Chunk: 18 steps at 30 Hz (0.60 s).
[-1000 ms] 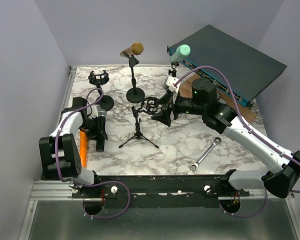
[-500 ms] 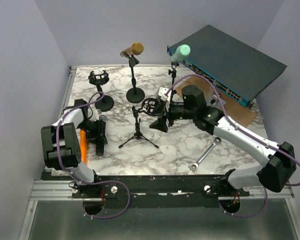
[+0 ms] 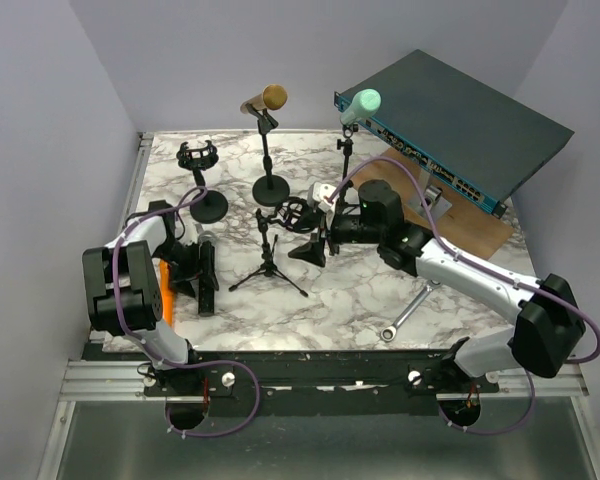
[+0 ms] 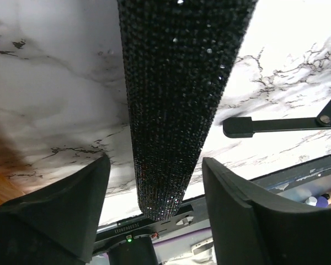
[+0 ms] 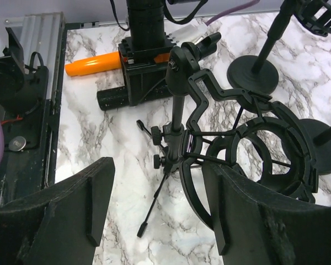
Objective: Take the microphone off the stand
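Left wrist view shows the black microphone lying on the marble bench between the fingers of the left hand. That hand is parted wider than the microphone's body and grips nothing, with bare marble visible on one side and the other finger just beside the body. From above, this spot is at the near left of the bench, close to an orange microphone. The right hand is also open and empty, and the tripod stand and its vacant shock mount sit just ahead between its fingers. The step in hand looks like the release: the microphone is off the stand and set down. The next move probably calls for the left hand to rise straight up, so a finger does not roll the microphone. The right hand should draw back without nudging the light tripod.
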{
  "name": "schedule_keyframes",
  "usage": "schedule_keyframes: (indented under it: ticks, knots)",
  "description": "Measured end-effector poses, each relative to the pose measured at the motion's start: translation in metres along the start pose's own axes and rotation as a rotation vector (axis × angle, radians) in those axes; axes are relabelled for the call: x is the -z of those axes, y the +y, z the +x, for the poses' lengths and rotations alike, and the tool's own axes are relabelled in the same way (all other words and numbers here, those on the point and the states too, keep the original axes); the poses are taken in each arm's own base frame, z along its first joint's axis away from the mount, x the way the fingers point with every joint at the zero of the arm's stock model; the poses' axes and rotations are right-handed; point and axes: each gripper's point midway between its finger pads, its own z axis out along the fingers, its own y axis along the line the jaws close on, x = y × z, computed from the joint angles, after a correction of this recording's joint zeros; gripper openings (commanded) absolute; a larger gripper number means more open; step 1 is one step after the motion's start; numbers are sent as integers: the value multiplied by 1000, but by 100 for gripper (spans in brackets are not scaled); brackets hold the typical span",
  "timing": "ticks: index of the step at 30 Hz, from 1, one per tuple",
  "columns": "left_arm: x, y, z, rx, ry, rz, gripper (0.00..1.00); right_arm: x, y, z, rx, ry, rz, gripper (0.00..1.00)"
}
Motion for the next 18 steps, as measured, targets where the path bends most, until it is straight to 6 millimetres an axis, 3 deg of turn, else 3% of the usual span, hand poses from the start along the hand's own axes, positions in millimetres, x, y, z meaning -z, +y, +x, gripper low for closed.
schedule_keyframes:
  ticks: [6,13,18]
  knots:
    - [18,-10,-2,-46,-60,22,84,10,1,-3,16,26,38,73]
    - [91,-44,-18,-245,-394,42,91,22,0,-23,34,71,51,75]
    - [144,-89,-21,-465,-643,110,91,29,1,-40,56,69,45,75]
